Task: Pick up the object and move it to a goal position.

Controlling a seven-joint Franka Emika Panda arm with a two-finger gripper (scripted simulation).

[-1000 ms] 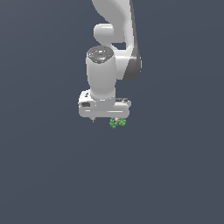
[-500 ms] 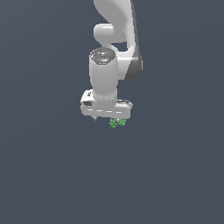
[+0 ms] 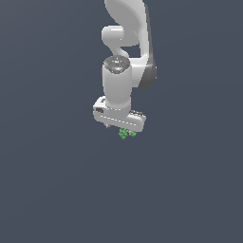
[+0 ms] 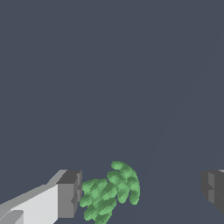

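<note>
No brand marks, labels or readable writing are seen anywhere; only a small reddish spot on the dark cap atop the arm's [image 3: 128, 57] wrist joint is made out, too small to read. The gripper [image 3: 122, 131] is pointed down over a plain dark grey-blue surface [image 3: 52, 180], and its fingers are mostly hidden under the white hand body in the exterior view. In the wrist view the fingers are seen spread wide: one grey pad [image 4: 69, 194] at the end of a white finger, the other pad [image 4: 214, 190] cut off by the picture edge. The green bumpy clump [image 4: 110, 191] is seen between the two pads, just beside the first pad and well apart from the second; whether it touches that pad cannot be told. In the exterior view the clump [image 3: 126, 133] is only partly seen, poking out beneath the gripper toward the exterior view's right, its upper part hidden by the hand. Whether it rests on the surface cannot be told. The arm's upper links are cut off at the frame's top.
</note>
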